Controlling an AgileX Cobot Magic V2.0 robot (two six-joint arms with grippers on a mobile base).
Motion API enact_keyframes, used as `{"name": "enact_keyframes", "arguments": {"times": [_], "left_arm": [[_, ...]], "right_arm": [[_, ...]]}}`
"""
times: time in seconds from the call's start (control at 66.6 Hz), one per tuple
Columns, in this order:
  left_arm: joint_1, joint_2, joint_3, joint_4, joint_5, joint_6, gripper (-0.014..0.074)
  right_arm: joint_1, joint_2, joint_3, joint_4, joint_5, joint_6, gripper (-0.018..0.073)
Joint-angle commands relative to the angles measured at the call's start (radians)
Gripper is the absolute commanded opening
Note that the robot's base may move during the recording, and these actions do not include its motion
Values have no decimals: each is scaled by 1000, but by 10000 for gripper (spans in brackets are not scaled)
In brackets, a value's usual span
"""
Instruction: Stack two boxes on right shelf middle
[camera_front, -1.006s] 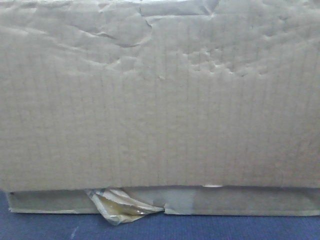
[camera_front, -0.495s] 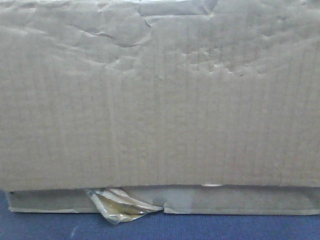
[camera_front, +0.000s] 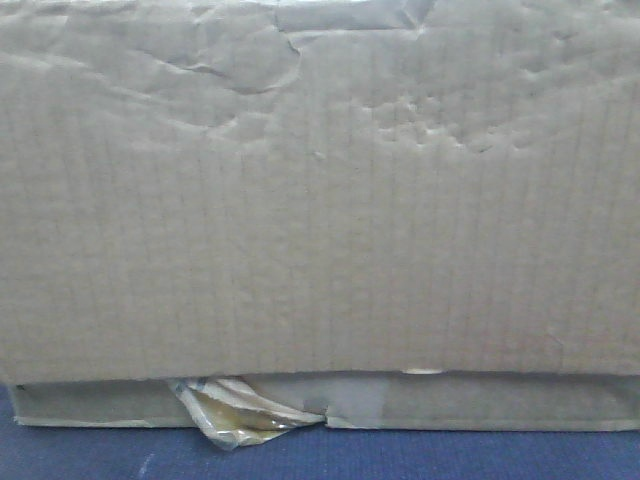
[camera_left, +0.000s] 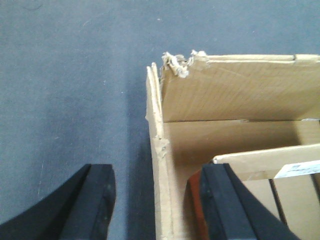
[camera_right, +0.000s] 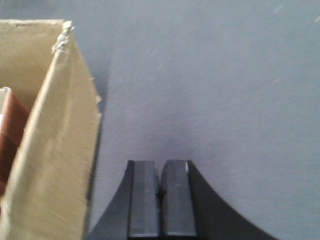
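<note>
**Left pincer straddles box wall; right pincer shut, idle**

Front view: the upper box (camera_front: 320, 200) fills the frame, apparently resting on the lower box (camera_front: 500, 402), whose yellowish tape (camera_front: 240, 415) peels at the front. The lower box stands on the blue surface (camera_front: 450, 455); we see no shelf.

Left wrist view: the left pincer (camera_left: 157, 175) stands wide, one finger outside and one inside the wall of an open box (camera_left: 225, 90) with a torn corner. We cannot tell which box this is.

Right wrist view: the right pincer (camera_right: 160, 185) is closed on nothing, just beside the box's outer wall.

Caution: we judge that a one-sided lift by this thin, damaged wall may bend or tear it, tilting the load.
</note>
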Motion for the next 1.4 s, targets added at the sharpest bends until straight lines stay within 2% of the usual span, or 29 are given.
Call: {"name": "enact_keyframes", "arguments": {"times": [0.0, 0.105, 0.15, 0.345, 0.555, 0.615, 0.675, 0.78, 0.855, 0.916, 1.066, 1.276, 1.381], "left_arm": [[5, -9, 11, -4, -6, 2, 298], [5, -9, 31, -4, -6, 2, 298], [5, -9, 36, -4, -6, 2, 298], [5, -9, 46, -4, -6, 2, 298], [5, -9, 46, -4, -6, 2, 298], [5, -9, 46, -4, -6, 2, 298], [5, -9, 46, -4, -6, 2, 298], [5, -9, 48, -9, -6, 2, 298], [5, -9, 65, -32, -6, 2, 298], [5, -9, 91, -60, -6, 2, 298], [5, -9, 146, -62, -6, 0, 298], [5, -9, 177, -82, -6, 0, 298], [5, -9, 178, -95, -6, 0, 298]], "right_arm": [[52, 86, -97, -61, 53, 115, -142], [146, 177, -211, -233, 171, 272, -142], [183, 219, -266, -273, 230, 308, -142], [312, 351, -423, -263, 321, 321, -142], [375, 463, -517, -210, 364, 318, -141], [377, 475, -525, -210, 364, 318, -100], [377, 481, -527, -210, 364, 318, 14], [377, 486, -528, -210, 364, 318, 264], [377, 493, -528, -208, 364, 318, 362], [375, 505, -525, -208, 364, 318, 384], [373, 538, -521, -179, 364, 318, 381], [320, 572, -492, -88, 364, 276, 381], [304, 572, -466, -84, 364, 273, 381]]}}
